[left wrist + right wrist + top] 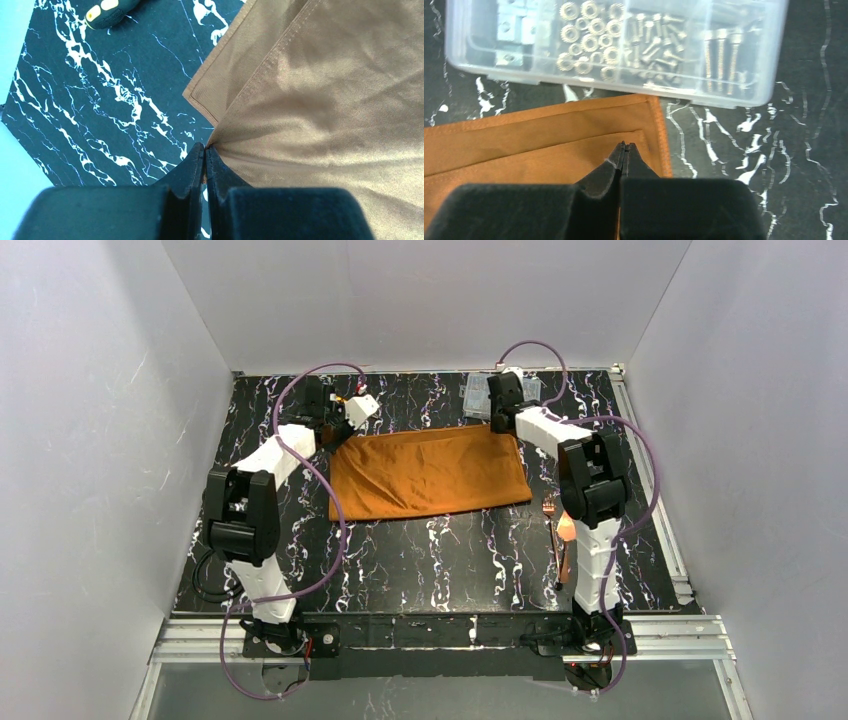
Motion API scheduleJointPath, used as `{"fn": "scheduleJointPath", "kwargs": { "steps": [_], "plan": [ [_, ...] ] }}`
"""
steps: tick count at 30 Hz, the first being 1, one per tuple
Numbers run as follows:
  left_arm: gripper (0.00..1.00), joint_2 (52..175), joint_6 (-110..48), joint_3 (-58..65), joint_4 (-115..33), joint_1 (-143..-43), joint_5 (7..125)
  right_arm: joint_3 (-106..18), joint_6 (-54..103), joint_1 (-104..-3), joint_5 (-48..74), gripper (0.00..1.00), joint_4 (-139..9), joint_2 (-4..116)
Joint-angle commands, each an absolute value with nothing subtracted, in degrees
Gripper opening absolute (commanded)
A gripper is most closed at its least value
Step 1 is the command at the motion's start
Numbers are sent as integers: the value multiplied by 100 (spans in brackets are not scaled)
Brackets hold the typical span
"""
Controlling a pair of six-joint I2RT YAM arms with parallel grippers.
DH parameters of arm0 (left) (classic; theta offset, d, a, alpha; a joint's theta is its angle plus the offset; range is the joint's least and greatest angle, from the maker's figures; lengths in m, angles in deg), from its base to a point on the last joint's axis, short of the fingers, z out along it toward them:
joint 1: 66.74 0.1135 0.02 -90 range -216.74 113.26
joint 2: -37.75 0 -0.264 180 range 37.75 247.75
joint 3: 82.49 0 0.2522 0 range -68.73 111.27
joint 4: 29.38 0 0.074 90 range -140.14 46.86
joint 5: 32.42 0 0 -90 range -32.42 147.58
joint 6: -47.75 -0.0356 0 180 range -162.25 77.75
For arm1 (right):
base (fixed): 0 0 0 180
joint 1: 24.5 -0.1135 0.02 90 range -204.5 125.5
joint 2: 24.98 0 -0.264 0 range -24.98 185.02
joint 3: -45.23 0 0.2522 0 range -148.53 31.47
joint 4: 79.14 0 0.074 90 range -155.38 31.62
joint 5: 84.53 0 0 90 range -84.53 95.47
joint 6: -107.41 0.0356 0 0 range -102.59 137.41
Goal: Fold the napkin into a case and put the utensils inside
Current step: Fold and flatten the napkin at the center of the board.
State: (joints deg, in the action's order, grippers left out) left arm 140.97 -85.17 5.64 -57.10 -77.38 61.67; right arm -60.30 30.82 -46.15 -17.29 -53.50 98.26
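Here we go: the soft rust-orange square cloth napkin (430, 475) lies doubled over in the middle of the overhead view, on the black white-veined table (430, 560), with both arms stretched out to its far corners. The left gripper (205, 147) has its black fingers pressed together on the cloth at the upper left corner, and puckers fan out from the tips, so that reads as a real pinch on the napkin. The right gripper (625, 145) is squeezed tight too, tips right at the upper layer's corner in the middle of its wrist view, but I cannot tell whether fabric is actually caught. That's the danger: if one side has only a thread or a single layer, a pull could slip free or skew the fold. The clear plastic compartment box of washers and screws (734, 100) sits just beyond that corner, easy to nudge. The yellow-and-black handled screwdriver (107, 11) lies off at upper left. The slim copper-coloured metal utensils (550, 510) wait at right of centre, beside the right arm, where a swinging elbow could scatter them
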Motion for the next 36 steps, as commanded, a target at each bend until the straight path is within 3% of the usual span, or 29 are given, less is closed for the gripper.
{"fn": "scheduleJointPath", "kwargs": {
  "steps": [1, 7, 12, 29, 33, 36],
  "plan": [
    [0, 14130, -8380, 670, -5374, -7810, 5937, -5869, 3169, -4503, -1689, 5, -5512, 9393],
    [0, 14061, -8574, 379, -5153, -7991, 5482, -5698, 3270, -4390, -823, 38, -5627, 9362],
    [0, 14054, -8567, 297, -5149, -8000, 5496, -5801, 3436, -4153, -223, 46, -5477, 9543],
    [0, 14001, -8584, 181, -4898, -8067, 5287, -6046, 3263, -4111, -440, 45, -5424, 9926],
    [1, 14070, -8500, 334, -5142, -8071, 5353, -6113, 3262, -4103, -491, 37, -5404, 9992],
    [14, 14095, -8364, 470, -5355, -8072, 5437, -6112, 3277, -4106, -579, 22, -5427, 9976]
  ]
}}
